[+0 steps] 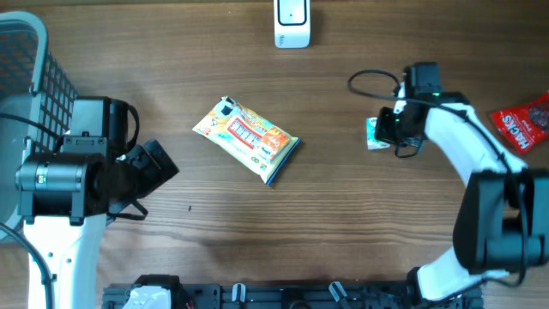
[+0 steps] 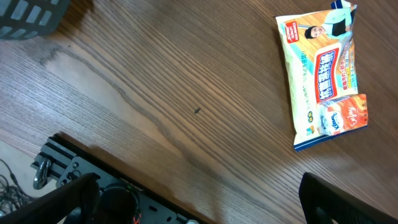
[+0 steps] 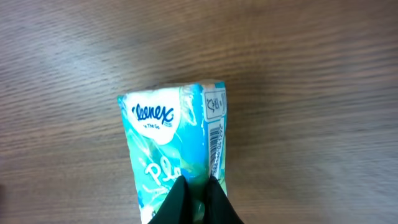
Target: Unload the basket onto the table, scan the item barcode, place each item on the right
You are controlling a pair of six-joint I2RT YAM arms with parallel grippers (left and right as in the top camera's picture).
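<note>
The tissue pack (image 3: 168,155) is pinched at one end by the closed right pincer (image 3: 195,188), right of centre over the worktop (image 3: 311,74); whether it is lifted clear cannot be told from these views. Its barcode (image 3: 214,146) is seen along one side edge. The left pincer (image 1: 150,176) is held wide open and empty at the left. The pack is judged light, soft and crushable, with a slick film wrap, so it may swing or slip. It is best taken at the end, with the barcode left uncovered. What is probably the scanner (image 1: 292,24) stands at the far edge.
</note>
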